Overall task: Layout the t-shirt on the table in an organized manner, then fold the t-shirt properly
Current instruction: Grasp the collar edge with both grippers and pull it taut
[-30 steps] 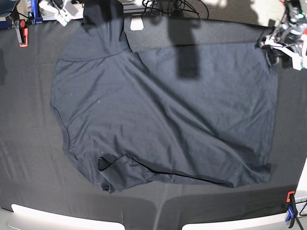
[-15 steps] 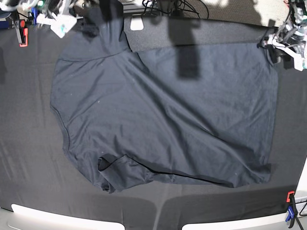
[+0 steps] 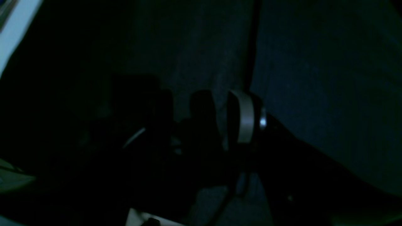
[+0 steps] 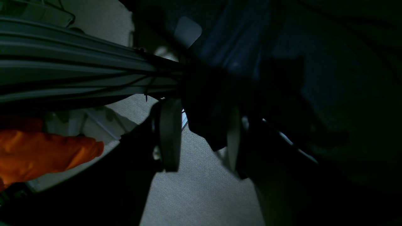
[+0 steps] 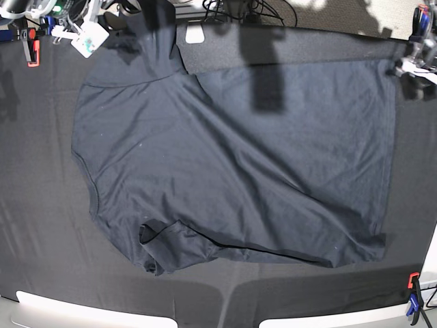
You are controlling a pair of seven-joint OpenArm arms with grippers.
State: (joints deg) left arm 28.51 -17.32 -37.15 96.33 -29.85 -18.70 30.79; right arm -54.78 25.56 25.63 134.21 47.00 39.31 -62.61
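Observation:
The dark grey t-shirt lies spread over the black-clothed table. One sleeve is bunched and folded over at the front left. The other sleeve reaches to the back edge. My left gripper hovers at the far right, just off the shirt's back right corner, open and empty. In its wrist view the left gripper is over the shirt's edge. My right gripper is at the back left, apart from the sleeve. In its wrist view the right gripper has its fingers apart.
An orange clamp grips the back left edge and a red and blue clamp the front right. Cables and a white patch lie along the back. The pale rim shows in front.
My left gripper has drawn back to the right, off the shirt's back right corner, which now lies flat. My right gripper has shifted a little at the back left. The shirt has otherwise stayed put.

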